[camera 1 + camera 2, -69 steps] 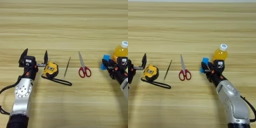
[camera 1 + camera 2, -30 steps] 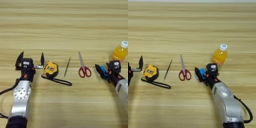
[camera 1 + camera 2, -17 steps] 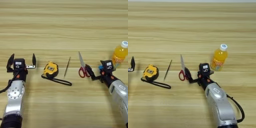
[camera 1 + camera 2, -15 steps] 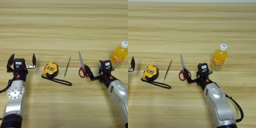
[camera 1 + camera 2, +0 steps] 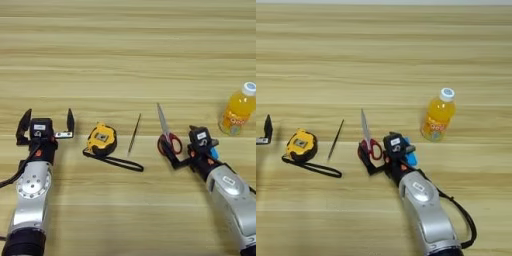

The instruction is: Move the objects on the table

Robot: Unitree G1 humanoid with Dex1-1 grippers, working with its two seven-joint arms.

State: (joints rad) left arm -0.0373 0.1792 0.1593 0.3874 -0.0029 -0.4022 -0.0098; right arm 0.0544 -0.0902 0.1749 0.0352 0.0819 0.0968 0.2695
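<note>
Your right gripper (image 5: 387, 161) sits at the red handles of the silver scissors (image 5: 369, 143). One black finger (image 5: 369, 161) reaches round the near, left side of the handle loops, and the blades point away from the fingers toward the far side of the light-wood plank table (image 5: 384, 60). A small flat blue bar (image 5: 412, 158) shows at the right side of the gripper head; it is not pinched in the fingers, which are open, and the head covers most of it.

The scissors are stiff steel, light, and will slide on the smooth wood if nudged. Take them at the red loops, where the plastic gives grip; the blades are thin and slick. The blue bar is light and rigid, and flat enough that it can only be pinched across its thin edges, so it may twist if the grip is off-centre.

The small orange-drink bottle with a white cap (image 5: 438, 115) stands upright, beyond the right fingers and to their right, well apart. It is probably the heaviest piece, round and smooth, and tippy; the body below the cap is the place to hold it.

Your left gripper (image 5: 46, 127) rests with its fingers spread wide and holding nothing, and a yellow tape measure with a black strap (image 5: 101, 139) lies just to their right. Further right lies a thin dark stick (image 5: 133, 134).
</note>
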